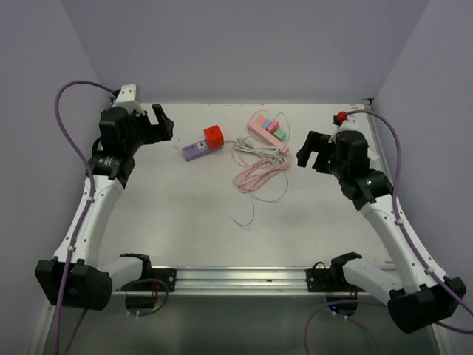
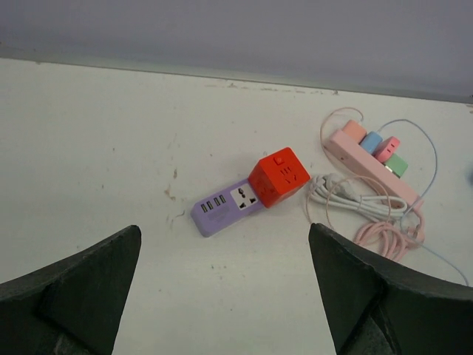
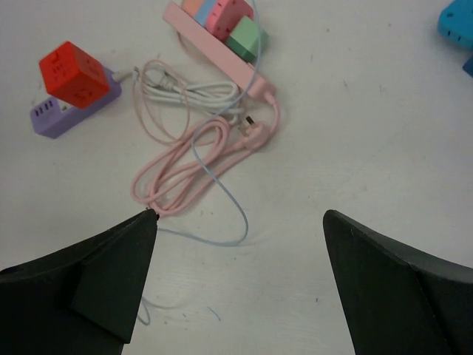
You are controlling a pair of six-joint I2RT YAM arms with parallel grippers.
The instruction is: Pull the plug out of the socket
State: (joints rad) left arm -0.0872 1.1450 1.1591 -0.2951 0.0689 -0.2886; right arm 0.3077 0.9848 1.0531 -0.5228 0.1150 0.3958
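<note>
Left gripper (image 1: 164, 124) is held spread wide and empty at the far left of the white table (image 1: 177, 222), which is scuffed in spots and boxed in by lavender walls (image 1: 244, 44). Next over, the red cube plug (image 1: 213, 136) is seated on the purple socket strip (image 1: 194, 152), with tangled cables (image 1: 259, 166) alongside. Right gripper (image 1: 310, 155) is spread wide too, nothing gripped.
</note>
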